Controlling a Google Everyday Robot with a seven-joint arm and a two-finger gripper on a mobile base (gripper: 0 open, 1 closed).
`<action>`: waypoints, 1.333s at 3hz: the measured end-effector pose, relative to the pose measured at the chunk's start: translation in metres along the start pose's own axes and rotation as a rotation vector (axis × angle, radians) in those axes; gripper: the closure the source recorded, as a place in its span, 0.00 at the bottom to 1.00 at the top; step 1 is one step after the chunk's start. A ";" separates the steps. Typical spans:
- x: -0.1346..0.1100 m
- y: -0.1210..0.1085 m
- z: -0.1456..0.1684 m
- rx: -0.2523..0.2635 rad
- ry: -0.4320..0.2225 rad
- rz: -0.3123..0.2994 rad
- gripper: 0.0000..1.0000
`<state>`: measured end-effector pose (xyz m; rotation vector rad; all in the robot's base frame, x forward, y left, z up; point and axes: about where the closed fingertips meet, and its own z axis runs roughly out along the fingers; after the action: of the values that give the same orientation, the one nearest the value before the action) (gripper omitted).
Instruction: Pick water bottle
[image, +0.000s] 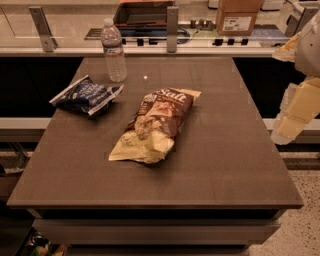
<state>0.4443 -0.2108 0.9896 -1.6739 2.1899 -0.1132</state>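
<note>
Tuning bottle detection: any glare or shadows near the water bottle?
Camera view: warm, dim lighting; one small glare spot on the table right of the water bottle; faint shadow under the salt chip bag's near edge; the pincer hangs pale and bright at the right edge, off the table.

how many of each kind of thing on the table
bottle: 1
chip bags: 2, a blue bag and a brown bag
total: 3
gripper hangs beyond the table's right edge, touching none

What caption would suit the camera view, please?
Water bottle upright on table, far-left corner; tool hangs beyond right edge.
</note>
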 end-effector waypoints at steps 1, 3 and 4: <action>-0.006 -0.015 0.004 0.030 -0.090 0.076 0.00; -0.048 -0.051 0.015 0.117 -0.331 0.155 0.00; -0.069 -0.070 0.027 0.131 -0.434 0.184 0.00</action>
<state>0.5325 -0.1611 1.0022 -1.2764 1.9459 0.1413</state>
